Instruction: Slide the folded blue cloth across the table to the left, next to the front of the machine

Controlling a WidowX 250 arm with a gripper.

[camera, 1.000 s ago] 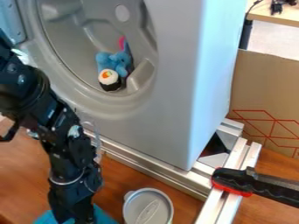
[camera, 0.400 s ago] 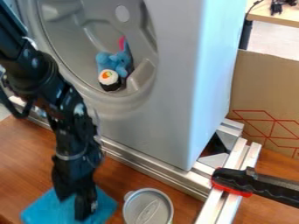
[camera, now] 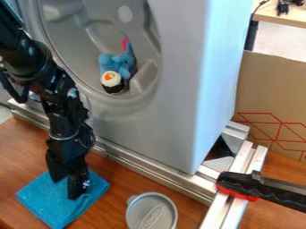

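Here's my claw [camera: 67, 190], right down at the blue cloth [camera: 44, 201] on the table [camera: 113, 179] — gripping or released, I can't tell — and there's the cup [camera: 151, 214], near the cloth

Bright, diffuse light, pale sheen down the right side of the gray housing [camera: 179, 89], highlights along the metal rail [camera: 155, 172] below it. Soft shading inside its round recess [camera: 71, 33], deep shadow under its lower right corner; floor [camera: 281, 38] beyond it very bright.
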